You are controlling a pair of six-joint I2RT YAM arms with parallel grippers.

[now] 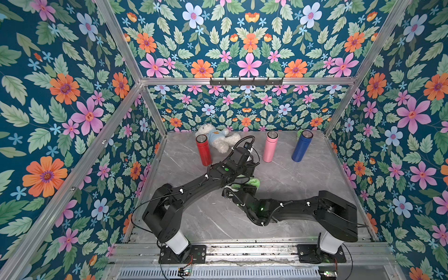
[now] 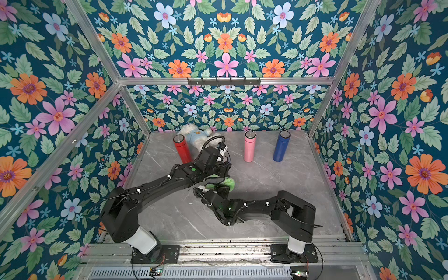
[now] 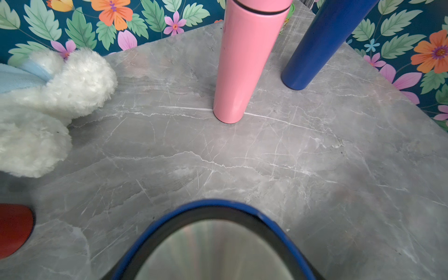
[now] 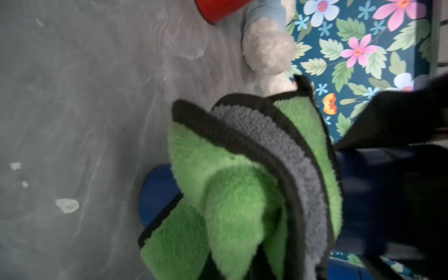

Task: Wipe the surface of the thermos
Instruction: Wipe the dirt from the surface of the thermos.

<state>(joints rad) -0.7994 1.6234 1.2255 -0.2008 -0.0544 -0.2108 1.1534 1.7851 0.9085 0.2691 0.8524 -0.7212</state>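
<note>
Fleecy green cloth (image 4: 232,194), grey-backed, black-hemmed. Pink thermos (image 3: 240,60) smooth and glossy; blue thermos (image 3: 213,252) capped in brushed metal. Tabletop (image 3: 315,157) grey, marble-veined.

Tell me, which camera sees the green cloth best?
The right wrist view: the green cloth fills it, bunched, grey stripe showing. Both top views show only a small bit peeking out. The left wrist view shows none.
</note>
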